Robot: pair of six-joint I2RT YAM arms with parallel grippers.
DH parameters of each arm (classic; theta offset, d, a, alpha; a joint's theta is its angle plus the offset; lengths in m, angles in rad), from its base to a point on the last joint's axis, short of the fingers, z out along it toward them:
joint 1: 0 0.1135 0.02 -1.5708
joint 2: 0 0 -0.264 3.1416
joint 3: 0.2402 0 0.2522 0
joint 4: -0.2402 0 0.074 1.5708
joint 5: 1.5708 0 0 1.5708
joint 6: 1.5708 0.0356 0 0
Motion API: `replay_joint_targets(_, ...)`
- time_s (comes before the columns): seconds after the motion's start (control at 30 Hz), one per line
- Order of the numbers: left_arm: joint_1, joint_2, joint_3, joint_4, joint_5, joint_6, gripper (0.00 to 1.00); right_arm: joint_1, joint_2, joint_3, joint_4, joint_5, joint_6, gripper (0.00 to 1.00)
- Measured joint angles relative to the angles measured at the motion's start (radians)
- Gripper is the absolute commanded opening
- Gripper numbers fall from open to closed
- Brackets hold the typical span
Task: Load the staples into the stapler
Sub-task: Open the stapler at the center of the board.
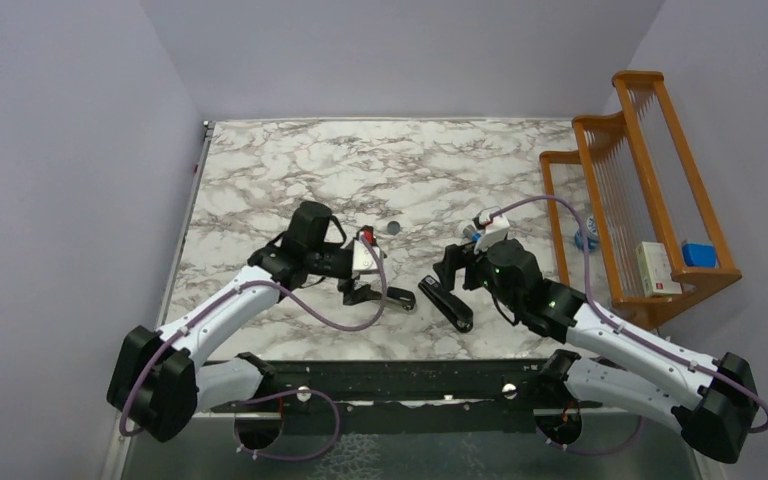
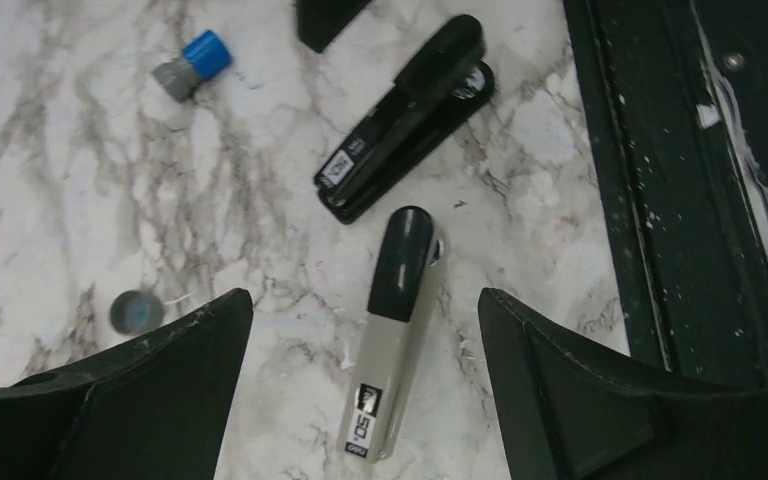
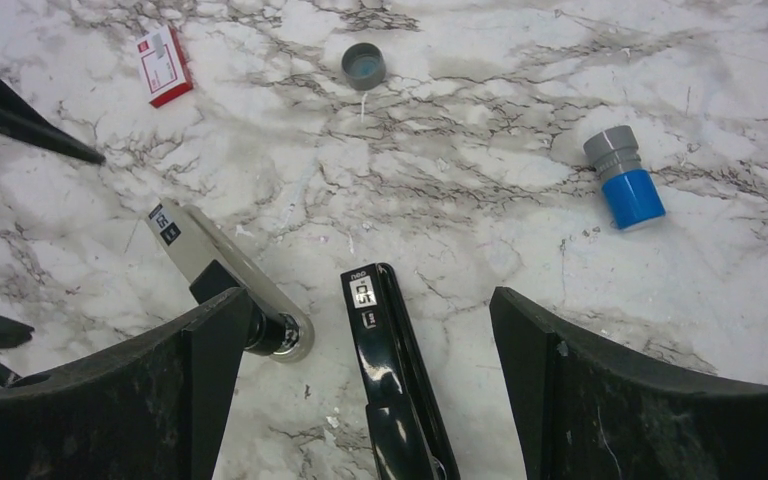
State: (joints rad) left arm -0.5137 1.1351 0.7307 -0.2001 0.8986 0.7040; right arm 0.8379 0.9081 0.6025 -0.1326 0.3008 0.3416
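1. Between the spread fingers (image 2: pixel 140 390) of the left gripper (image 2: pixel 362 300) lies a slim grey-and-black plastic stapler (image 2: pixel 397 335), untouched.
2. Beyond those fingertips, a glossy black plastic stapler (image 2: pixel 405 120) lies slantwise.
3. The right gripper (image 3: pixel 370 295) also stands wide apart and holds nothing. The black stapler's nose lies between its fingers (image 3: pixel 620 400), and the grey one is just beside one finger.
4. A small white-and-red cardboard staple box (image 3: pixel 165 66) sits well beyond the right fingertips. No loose staples can be made out.
5. A small dark round disc (image 3: pixel 364 66) and a blue-and-grey cylinder (image 3: pixel 622 178) also lie past the right fingertips.
6. Both arms reach inward, wrists bent down over the marble table (image 1: pixel 290 170).
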Motion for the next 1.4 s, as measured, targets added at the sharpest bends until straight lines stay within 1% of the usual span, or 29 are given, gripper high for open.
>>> replay_joint_targets(0.03,-0.016,0.011,0.005,-0.042,-0.005,0.047,0.86,0.0,-0.012,-0.013,0.005,0.0,0.0,0.92)
replay_joint_targets(0.17,-0.133,0.091,0.008,-0.125,-0.044,0.151,0.83,0.0,-0.03,-0.043,0.007,-0.003,-0.001,0.92)
replay_joint_targets(0.3,-0.201,0.17,0.009,-0.167,-0.093,0.222,0.8,0.0,-0.029,-0.043,0.008,-0.013,-0.002,0.92)
replay_joint_targets(0.5,-0.214,0.264,0.045,-0.187,-0.149,0.275,0.79,0.0,-0.017,-0.043,0.008,-0.045,-0.006,0.91)
replay_joint_targets(0.6,-0.215,0.275,0.061,-0.161,-0.17,0.283,0.79,0.0,-0.016,-0.043,0.008,-0.056,-0.01,0.91)
replay_joint_targets(0.8,-0.215,0.303,0.077,-0.085,-0.195,0.287,0.73,0.0,-0.015,-0.043,0.008,-0.063,-0.012,0.89)
replay_joint_targets(0.9,-0.215,0.351,0.091,-0.062,-0.21,0.288,0.69,0.0,-0.001,-0.043,0.007,-0.063,-0.011,0.88)
replay_joint_targets(1.0,-0.215,0.402,0.102,-0.049,-0.221,0.286,0.63,0.0,0.022,-0.043,-0.005,-0.063,-0.01,0.88)
replay_joint_targets(1.17,-0.224,0.439,0.111,-0.048,-0.233,0.288,0.54,0.0,0.024,-0.043,-0.021,-0.063,-0.002,0.88)
replay_joint_targets(1.4,-0.241,0.467,0.131,-0.045,-0.236,0.286,0.49,0.0,0.016,-0.047,-0.024,-0.063,0.007,0.88)
